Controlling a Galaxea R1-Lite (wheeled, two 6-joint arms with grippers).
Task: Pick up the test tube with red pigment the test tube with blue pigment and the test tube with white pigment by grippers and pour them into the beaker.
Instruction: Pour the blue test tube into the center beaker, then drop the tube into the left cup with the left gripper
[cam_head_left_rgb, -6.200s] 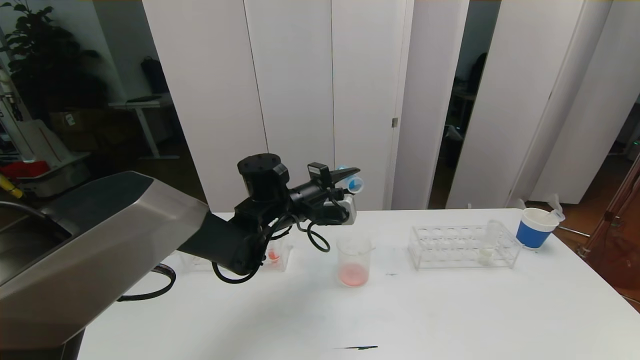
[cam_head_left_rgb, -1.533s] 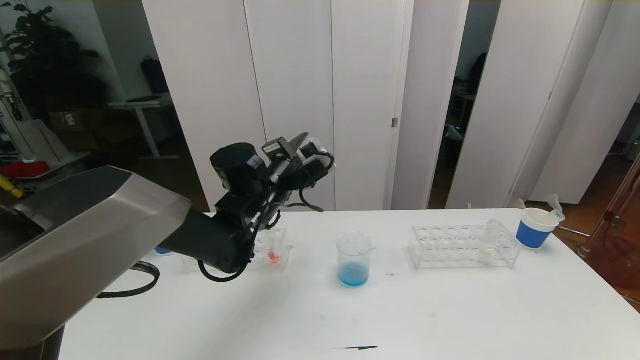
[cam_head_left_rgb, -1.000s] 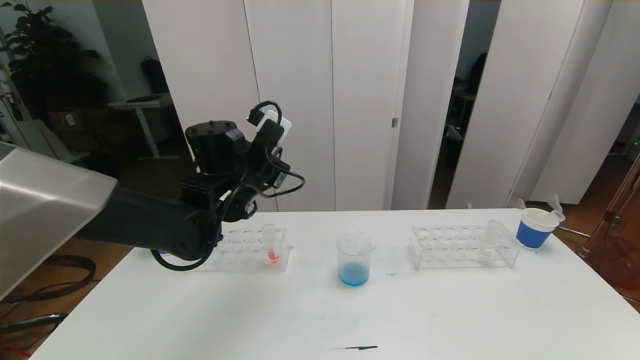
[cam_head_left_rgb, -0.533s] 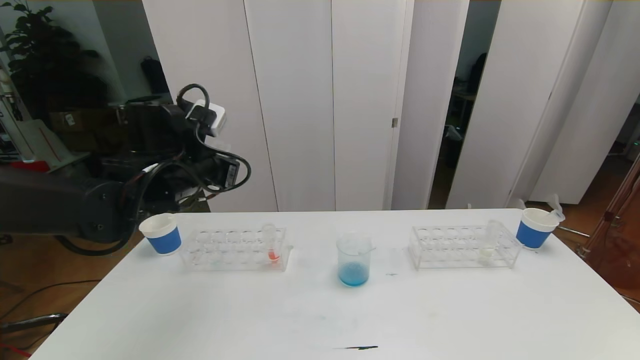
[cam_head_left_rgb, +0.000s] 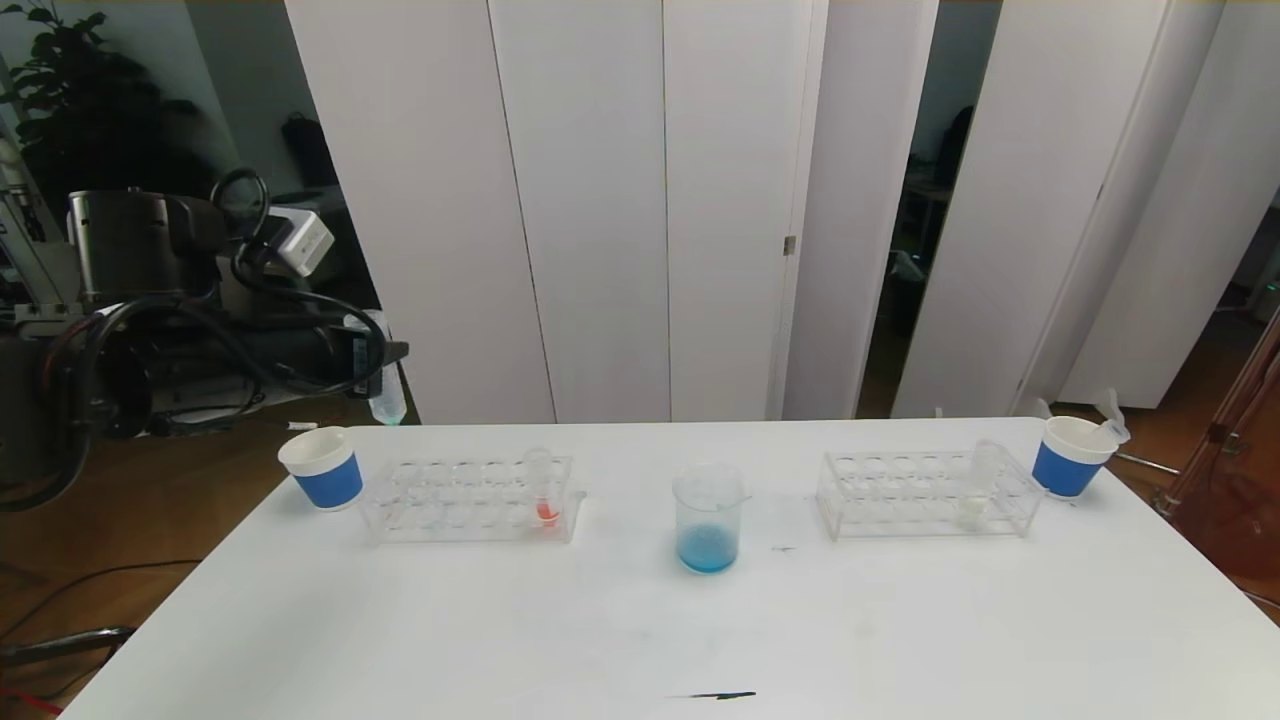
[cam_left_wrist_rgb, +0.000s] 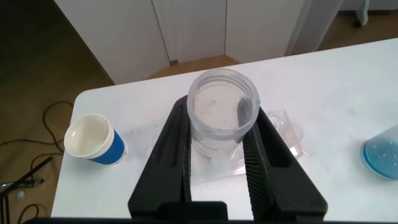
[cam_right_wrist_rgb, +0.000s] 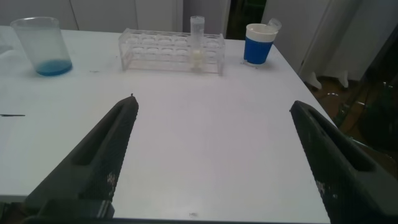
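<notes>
My left gripper (cam_head_left_rgb: 385, 368) is shut on a clear test tube (cam_head_left_rgb: 386, 398), held upright in the air above the table's back left corner; the tube is nearly empty with a faint blue tinge. In the left wrist view the fingers (cam_left_wrist_rgb: 177, 143) clamp the tube (cam_left_wrist_rgb: 222, 102) from both sides. The beaker (cam_head_left_rgb: 708, 520) stands mid-table with blue liquid at its bottom. A tube with red pigment (cam_head_left_rgb: 543, 490) stands in the left rack (cam_head_left_rgb: 440, 510). The tube with white pigment (cam_head_left_rgb: 975, 488) stands in the right rack (cam_head_left_rgb: 900, 495). My right gripper (cam_right_wrist_rgb: 212, 106) is open and empty, held back at the table's near side.
A blue-and-white paper cup (cam_head_left_rgb: 322, 467) stands left of the left rack, another (cam_head_left_rgb: 1070, 455) right of the right rack. A small dark mark (cam_head_left_rgb: 712, 695) lies near the table's front edge. White panels stand behind the table.
My left arm has swung from above the beaker back to the far left, carrying the tube and turning it upright. The beaker's liquid went from pink-red to blue.
</notes>
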